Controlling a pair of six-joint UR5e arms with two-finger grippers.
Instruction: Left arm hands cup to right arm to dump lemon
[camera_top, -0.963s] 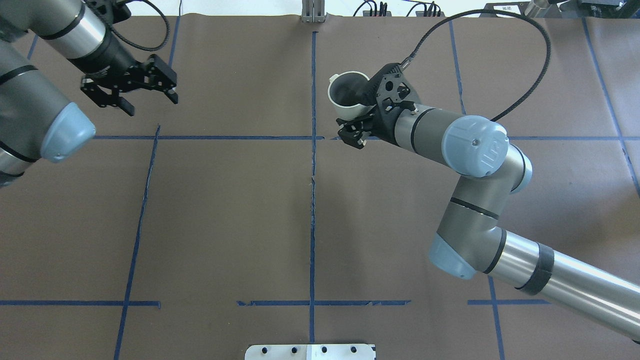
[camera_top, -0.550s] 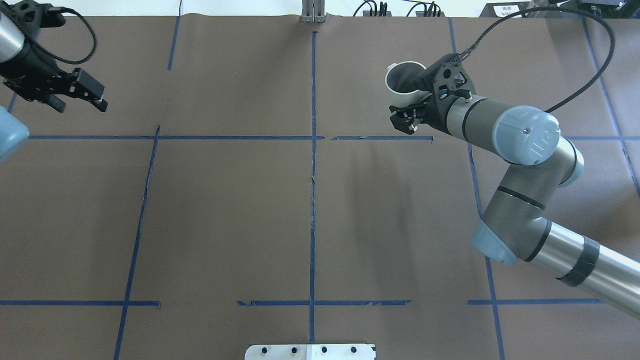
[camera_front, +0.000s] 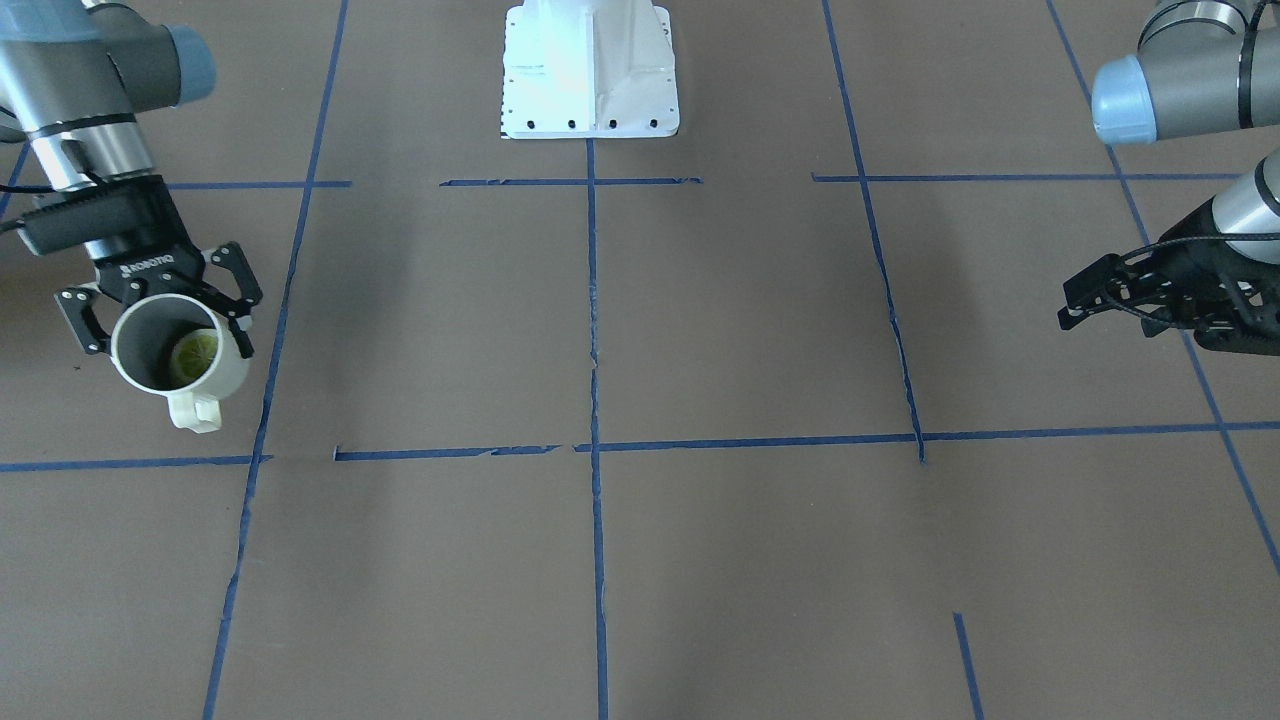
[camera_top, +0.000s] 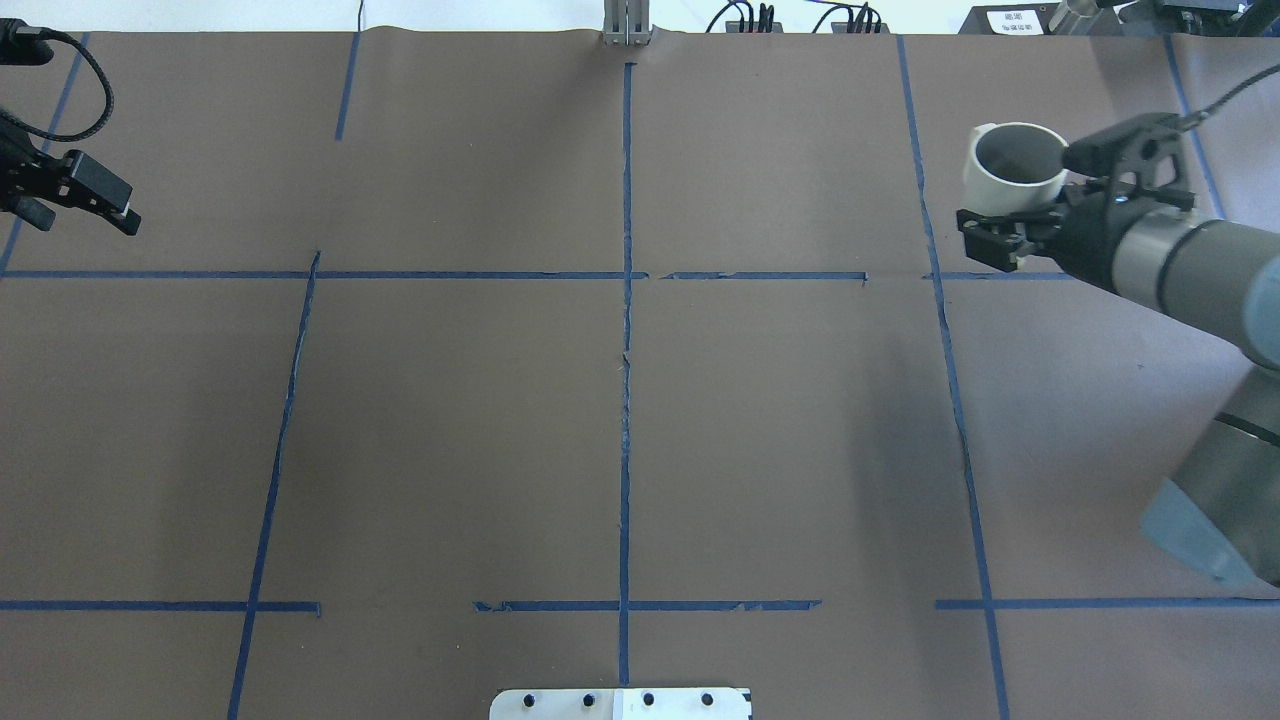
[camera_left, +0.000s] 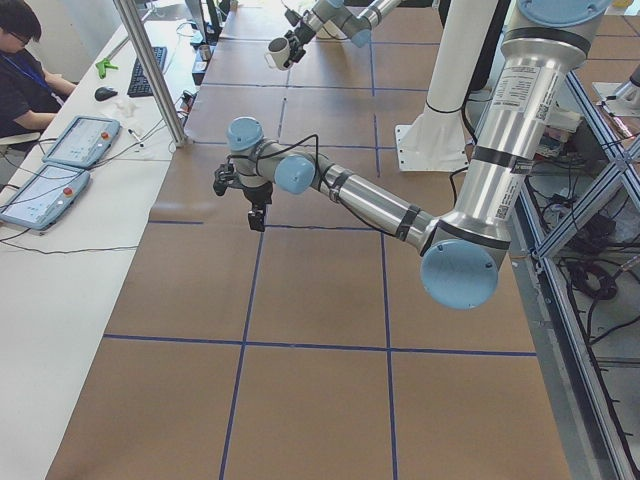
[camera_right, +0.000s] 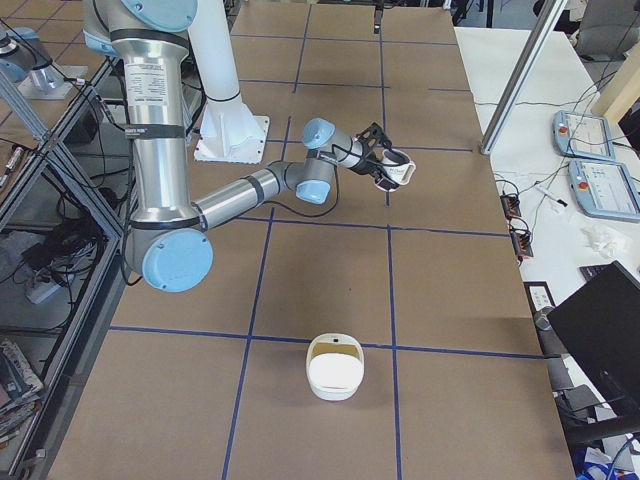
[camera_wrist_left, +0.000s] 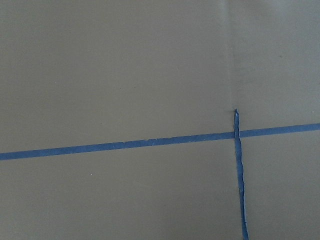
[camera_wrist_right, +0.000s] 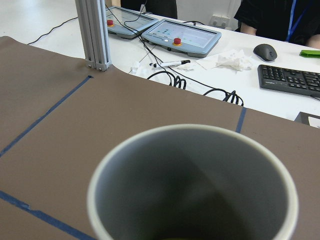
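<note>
the cup (camera_front: 150, 345), handle toward the operators' side, is clamped between the fingers of the right gripper (camera_front: 163, 325) near the right end of the brown table (camera_front: 700, 330), with the lemon (camera_front: 195, 352) lying inside. well apart, at the left end, the left gripper (camera_front: 1072, 300) hangs with fingers spread, empty.

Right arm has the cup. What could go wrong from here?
1. The right pincer clamps the cup by its sides only; tilting it could let it slip.
2. The lemon is loose inside; poured here, it would hit bare table and might roll, since the white tub lies far away.
</note>
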